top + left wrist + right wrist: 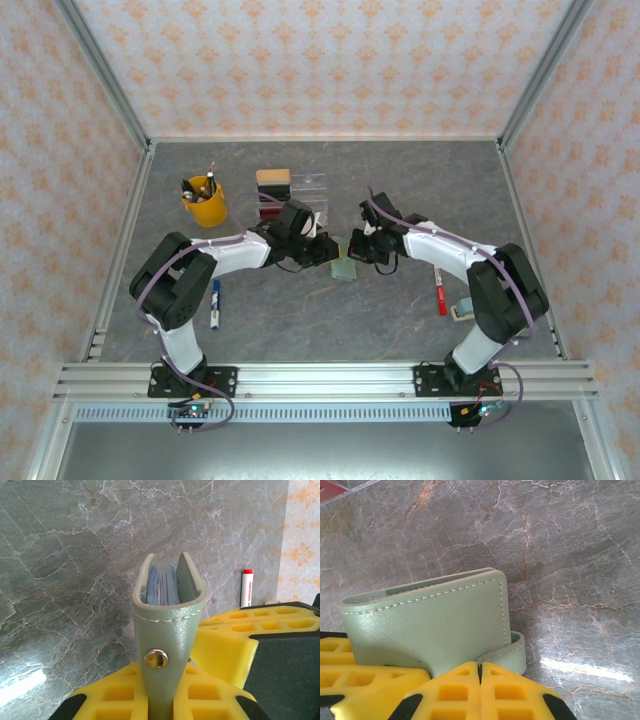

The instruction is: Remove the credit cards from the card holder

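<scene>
You have the grey table (300,330) under everything, and the card holder (430,625) is near its middle, standing on edge between your two arms. Whether it rests on the stone or hangs just above it cannot be told. On the left of the card holder, your left gripper (161,680) is clamped across its spine end, with a yellow pad on each face. On the right, your right gripper (480,672) has its pads pressed together and looks to nip the tip of the strap (507,652) that curls off the card holder's corner. The covers gape a little at the top over pale blue pockets, and I judge the cards to be tucked in there, too deep to pick out. That bite on the strap is shallow, so a quick pull could slip it free. A pull against the snap (156,658) could twist the card holder out of the left clamp. The left pads squeeze the covers low down, but leave them gaping at the top.
</scene>
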